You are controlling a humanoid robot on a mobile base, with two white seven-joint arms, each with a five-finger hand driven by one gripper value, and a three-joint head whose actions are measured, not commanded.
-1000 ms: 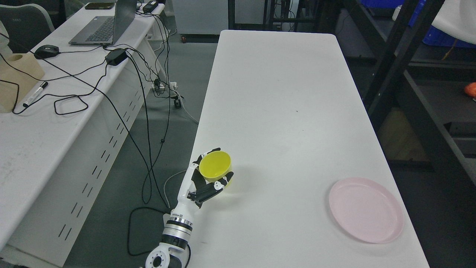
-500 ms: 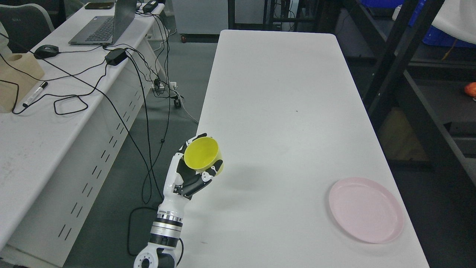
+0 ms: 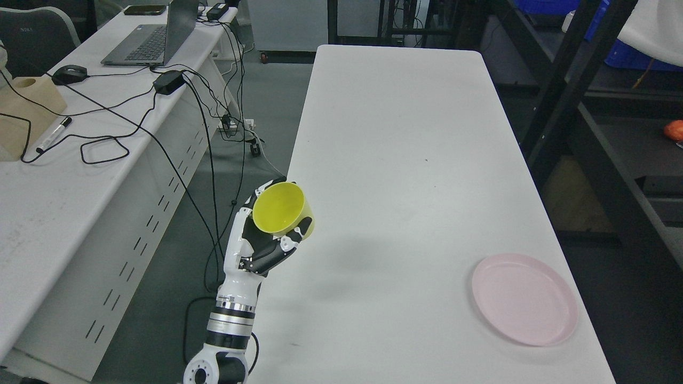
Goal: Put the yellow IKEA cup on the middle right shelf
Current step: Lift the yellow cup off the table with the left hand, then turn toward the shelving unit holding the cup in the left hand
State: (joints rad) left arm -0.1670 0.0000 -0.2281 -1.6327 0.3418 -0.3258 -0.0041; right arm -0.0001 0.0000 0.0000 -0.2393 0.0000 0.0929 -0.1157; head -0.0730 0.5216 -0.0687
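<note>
Bright even overhead light, soft shadow on white table (image 3: pixel 405 133), sharp focus, dim right background

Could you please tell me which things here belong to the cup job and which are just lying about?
Part of the job:
yellow cup, held in the left hand
dark shelf rack at right

Just lying about:
pink plate
laptop
mouse
marker
cables
</note>
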